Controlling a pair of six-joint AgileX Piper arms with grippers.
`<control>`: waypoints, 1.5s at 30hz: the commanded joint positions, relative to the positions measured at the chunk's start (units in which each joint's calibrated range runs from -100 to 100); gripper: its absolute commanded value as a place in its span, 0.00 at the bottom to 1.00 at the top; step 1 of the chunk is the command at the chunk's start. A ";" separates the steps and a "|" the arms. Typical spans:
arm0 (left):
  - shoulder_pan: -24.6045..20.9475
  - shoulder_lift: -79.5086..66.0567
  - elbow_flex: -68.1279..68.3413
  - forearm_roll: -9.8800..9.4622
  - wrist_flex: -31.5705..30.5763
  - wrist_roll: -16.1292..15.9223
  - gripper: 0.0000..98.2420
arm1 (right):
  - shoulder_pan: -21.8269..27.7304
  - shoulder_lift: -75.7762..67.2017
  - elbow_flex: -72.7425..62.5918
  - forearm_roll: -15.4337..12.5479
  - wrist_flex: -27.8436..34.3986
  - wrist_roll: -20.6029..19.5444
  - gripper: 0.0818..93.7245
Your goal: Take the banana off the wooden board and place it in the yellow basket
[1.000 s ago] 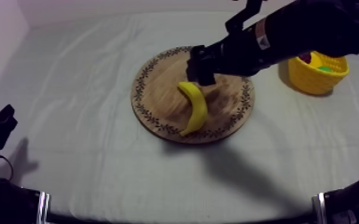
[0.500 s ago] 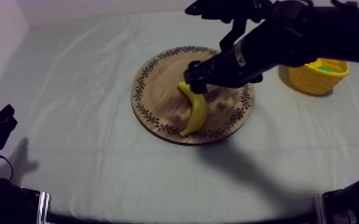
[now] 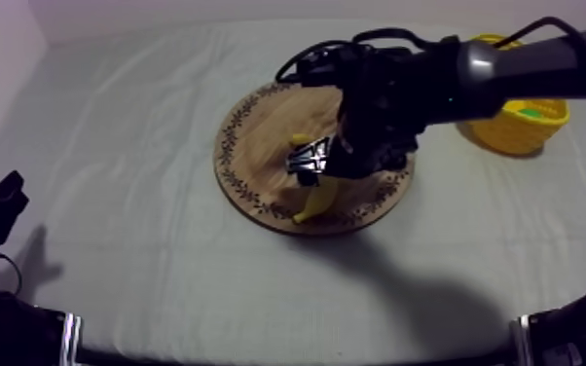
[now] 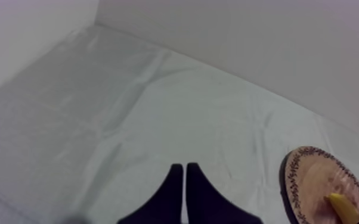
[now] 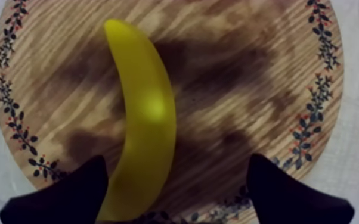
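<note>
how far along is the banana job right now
Done: the right hand hangs open just above the banana, which lies flat on the wooden board. In hand: lining up the grasp; nothing is gripped yet. Left to do: close on the banana, lift it, carry it to the yellow basket and drop it in. The left hand rests shut, away from the board.

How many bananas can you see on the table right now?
1. The banana lies on the wooden board, beneath the open right gripper. The arm covers part of the yellow basket, so more could be hidden inside.
</note>
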 commanded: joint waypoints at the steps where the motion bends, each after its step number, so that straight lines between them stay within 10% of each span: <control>1: -0.01 0.03 0.04 0.00 0.00 0.01 0.00 | -0.13 1.48 -1.31 -0.42 1.12 0.44 0.94; 7: -0.01 0.03 0.04 0.00 0.00 0.01 0.00 | -0.17 5.88 -6.86 -2.65 2.72 3.25 0.89; 23: -0.01 0.03 0.04 0.00 0.00 0.01 0.00 | 2.48 13.83 -16.81 -11.52 6.53 14.45 0.30; 34: -0.01 0.03 0.04 0.00 0.00 0.01 0.00 | 4.49 2.72 -12.27 -11.40 8.30 17.76 0.29; 45: -0.01 0.03 0.04 0.00 0.00 0.01 0.00 | 20.02 -15.79 -9.99 -14.84 12.08 30.81 0.30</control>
